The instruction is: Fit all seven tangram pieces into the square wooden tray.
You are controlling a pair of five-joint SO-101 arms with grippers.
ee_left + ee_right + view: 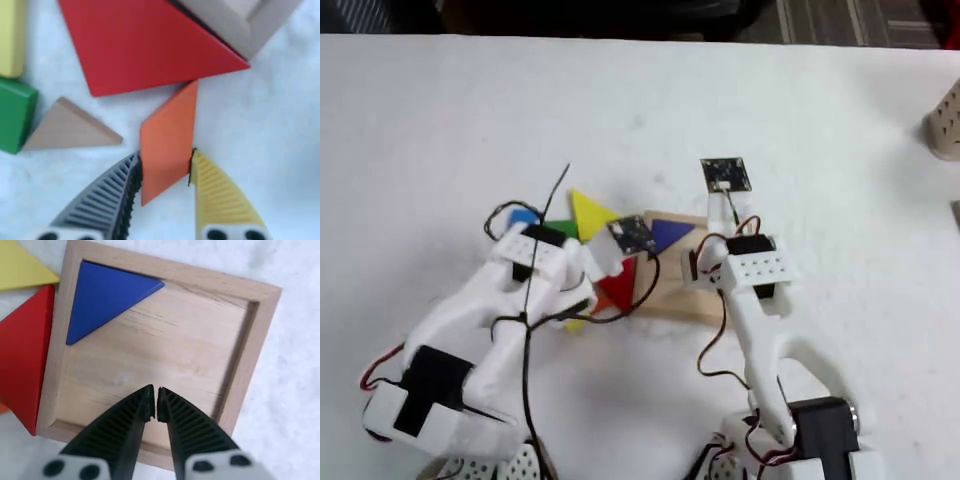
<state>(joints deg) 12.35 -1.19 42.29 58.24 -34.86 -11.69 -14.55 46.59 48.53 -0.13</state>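
My left gripper [165,161] is shut on the orange parallelogram [167,135], one grey and one yellow finger on its long sides. The piece touches the side of the big red triangle [145,40], which leans on the wooden tray's corner [250,25]. A plain wooden triangle [67,129], a green piece [15,117] and a yellow piece [12,35] lie close by. My right gripper [154,403] is shut and holds nothing, hanging over the tray's bare floor [165,350]. A blue triangle [105,295] lies in one tray corner.
Outside the tray [672,292], to its left, lie a yellow triangle [590,212], a green piece [560,228] and a blue piece [525,215]. A small circuit board [726,174] is mounted on my right arm. A beige object [945,125] stands at the right edge.
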